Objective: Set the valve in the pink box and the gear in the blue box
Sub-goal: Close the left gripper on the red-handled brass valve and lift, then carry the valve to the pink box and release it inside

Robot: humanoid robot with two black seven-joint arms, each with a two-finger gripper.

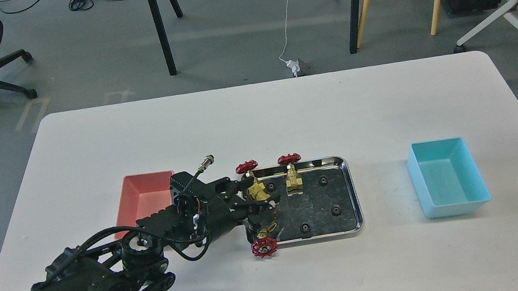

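My left gripper (263,190) reaches over the left end of the steel tray (347,194). Its jaws are open on either side of the brass body of a valve (247,168) with a red handwheel. A second valve (291,172) stands upright at the tray's back. A third valve (263,246) lies at the tray's front left corner. Several tiny black gears lie in the tray, one (323,180) at the back right and another (305,227) near the front. The pink box (147,192) lies left of the tray, partly behind my arm, and looks empty. The blue box (448,176) stands empty at the right.
The white table (253,114) has bare room behind and in front of the tray. A cable connector (208,161) sticks up from my left wrist. Chairs and stand legs are on the floor beyond the table's far edge.
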